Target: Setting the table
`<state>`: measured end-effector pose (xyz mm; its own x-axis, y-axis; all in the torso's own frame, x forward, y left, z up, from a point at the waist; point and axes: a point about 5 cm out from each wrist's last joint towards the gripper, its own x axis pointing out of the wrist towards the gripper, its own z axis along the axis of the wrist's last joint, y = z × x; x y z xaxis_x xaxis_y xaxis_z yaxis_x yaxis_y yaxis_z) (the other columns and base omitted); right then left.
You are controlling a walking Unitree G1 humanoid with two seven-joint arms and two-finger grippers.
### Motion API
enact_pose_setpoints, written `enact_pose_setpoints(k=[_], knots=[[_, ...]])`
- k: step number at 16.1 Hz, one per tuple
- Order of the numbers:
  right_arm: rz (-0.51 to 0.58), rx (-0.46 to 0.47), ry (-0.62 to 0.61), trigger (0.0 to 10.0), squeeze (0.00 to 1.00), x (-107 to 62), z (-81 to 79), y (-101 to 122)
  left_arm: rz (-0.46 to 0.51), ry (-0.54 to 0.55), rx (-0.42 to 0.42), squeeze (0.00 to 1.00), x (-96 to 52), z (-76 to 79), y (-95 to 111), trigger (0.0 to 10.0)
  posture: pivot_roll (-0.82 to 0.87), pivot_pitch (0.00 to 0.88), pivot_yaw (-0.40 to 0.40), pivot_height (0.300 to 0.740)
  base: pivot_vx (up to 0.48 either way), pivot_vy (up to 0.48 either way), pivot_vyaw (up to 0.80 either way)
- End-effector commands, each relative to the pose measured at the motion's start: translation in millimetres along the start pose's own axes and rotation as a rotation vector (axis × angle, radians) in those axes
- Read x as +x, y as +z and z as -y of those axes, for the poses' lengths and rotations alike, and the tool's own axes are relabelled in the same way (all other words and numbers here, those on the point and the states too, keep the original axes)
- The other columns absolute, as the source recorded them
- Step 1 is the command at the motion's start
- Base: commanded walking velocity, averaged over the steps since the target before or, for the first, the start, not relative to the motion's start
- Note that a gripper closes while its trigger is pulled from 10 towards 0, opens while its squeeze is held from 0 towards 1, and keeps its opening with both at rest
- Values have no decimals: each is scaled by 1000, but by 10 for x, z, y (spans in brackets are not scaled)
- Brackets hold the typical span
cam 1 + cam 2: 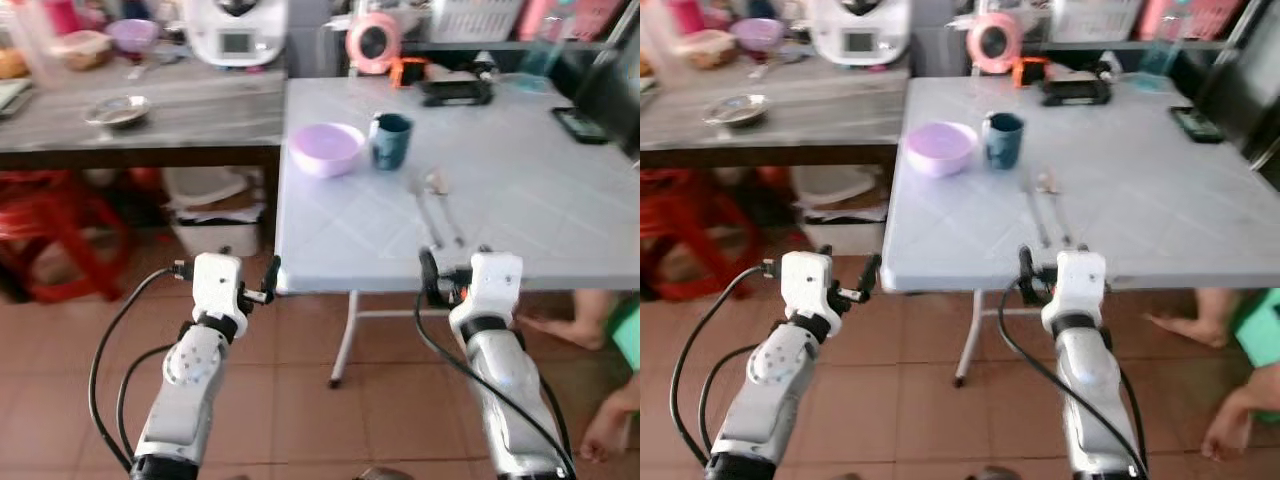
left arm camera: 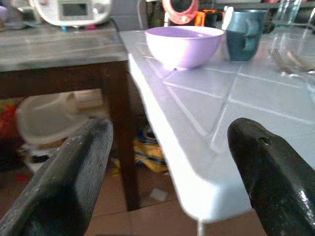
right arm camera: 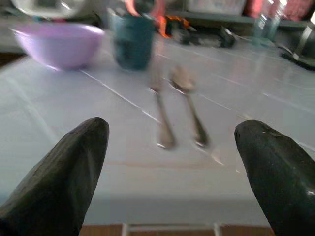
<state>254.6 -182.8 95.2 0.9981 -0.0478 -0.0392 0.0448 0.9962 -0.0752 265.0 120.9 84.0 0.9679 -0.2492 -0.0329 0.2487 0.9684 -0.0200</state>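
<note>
Four table things sit on the white folding table (image 1: 520, 200) before us: a lilac bowl (image 1: 326, 148), a dark teal mug (image 1: 391, 140) just beside it, and a fork (image 3: 160, 114) and spoon (image 3: 189, 109) lying side by side nearer our edge, handles toward us. We read this as a place setting partly laid. Bowl and mug stand together at the far side of the setting, with the cutlery drawn up below them where a diner would reach for it.

We hold both arms forward at the near edge of the table. Our right gripper (image 3: 170, 162) hangs just short of the rim, its two black fingers spread wide with nothing between them, aimed straight down the line of the fork and spoon. That suits either a pickup or a straightening of the pair. Our left gripper (image 2: 170, 172) is likewise wide open and empty, pointed at the table's near left corner, with the bowl well ahead of it.

A darker wooden table (image 1: 200, 120) stands to our left with a small metal dish (image 1: 118, 110) on it. A person's bare foot (image 1: 560, 330) shows under the white table at our right, so we should keep our right arm's moves modest.
</note>
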Motion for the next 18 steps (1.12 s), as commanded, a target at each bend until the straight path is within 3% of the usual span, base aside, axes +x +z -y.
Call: enact_pose_setpoints(k=[1,5,9,12,15,18], knots=[[35,12,23,10000,0,35,-88,73,-1,4,16,0,1,-66,1,10000,-48,0,28,740,311,0,0],[73,10,62,10000,0,66,-212,127,27,4,27,0,68,-103,86,10000,-50,0,33,740,329,0,172],[84,-1,58,10000,0,128,-182,158,30,12,26,0,42,-106,85,10000,-47,0,34,740,325,0,575],[134,-51,117,10000,0,184,-275,251,42,17,7,0,51,-112,91,10000,-54,0,35,740,0,0,0],[134,-42,111,10000,0,201,-282,261,51,13,16,0,85,-93,115,10000,-57,0,28,740,0,0,0],[150,-89,18,10000,0,229,-201,292,44,14,16,0,65,-81,106,10000,-49,0,26,740,0,0,0]])
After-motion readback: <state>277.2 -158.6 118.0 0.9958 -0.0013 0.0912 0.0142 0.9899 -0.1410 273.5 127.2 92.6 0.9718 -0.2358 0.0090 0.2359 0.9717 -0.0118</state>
